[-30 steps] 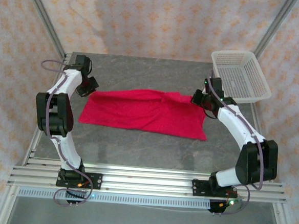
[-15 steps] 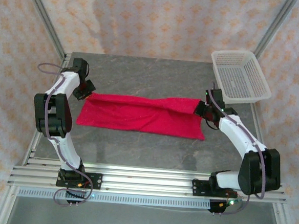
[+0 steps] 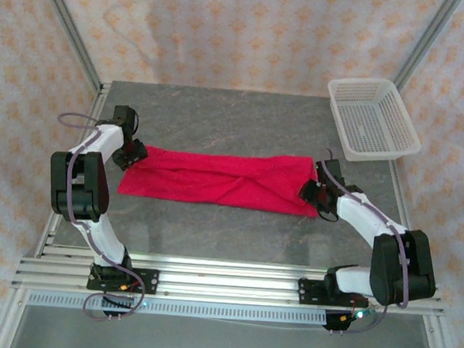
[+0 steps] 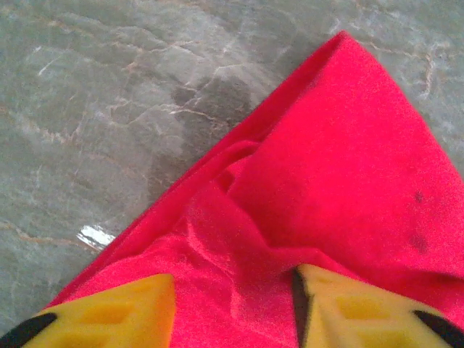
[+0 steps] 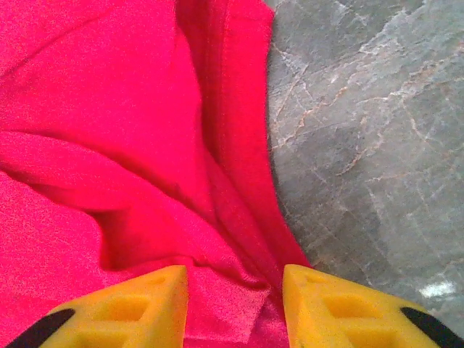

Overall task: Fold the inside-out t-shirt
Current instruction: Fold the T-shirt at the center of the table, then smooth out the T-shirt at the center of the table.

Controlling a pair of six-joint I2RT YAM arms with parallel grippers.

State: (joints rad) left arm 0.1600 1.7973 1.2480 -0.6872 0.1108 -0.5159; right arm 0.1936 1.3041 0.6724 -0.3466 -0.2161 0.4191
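The left tool (image 4: 232,304) stands open. Its two yellow fingers (image 4: 116,312) are spread apart and press down on the red t-shirt (image 4: 348,145), and loose cloth lies in the gap between them without being pinched. Just ahead of that gap the fabric puckers into a small crease. Beyond the crease an upper layer of the shirt runs away from the tool to a pointed corner. A lower layer shows as a narrow strip along the upper layer's edge. Past that edge, ahead and to the tool's left, is the bare grey veined bench (image 4: 87,109).

The right tool (image 5: 233,290) is also open, its yellow fingers apart with rumpled cloth lying between and under them. From the gap a stitched hem band runs straight ahead of the tool along the shirt's edge. To the tool's left the fabric lies in soft overlapping folds. To its right, just past the hem, is bare bench.

In the top view the shirt lies flat on the bench as a long, narrow folded band stretched between the two tools. The left tool sits at one end and the right tool at the other. Beyond the right tool, at the far corner of the bench, a white mesh basket (image 3: 373,120) stands well apart from the shirt.
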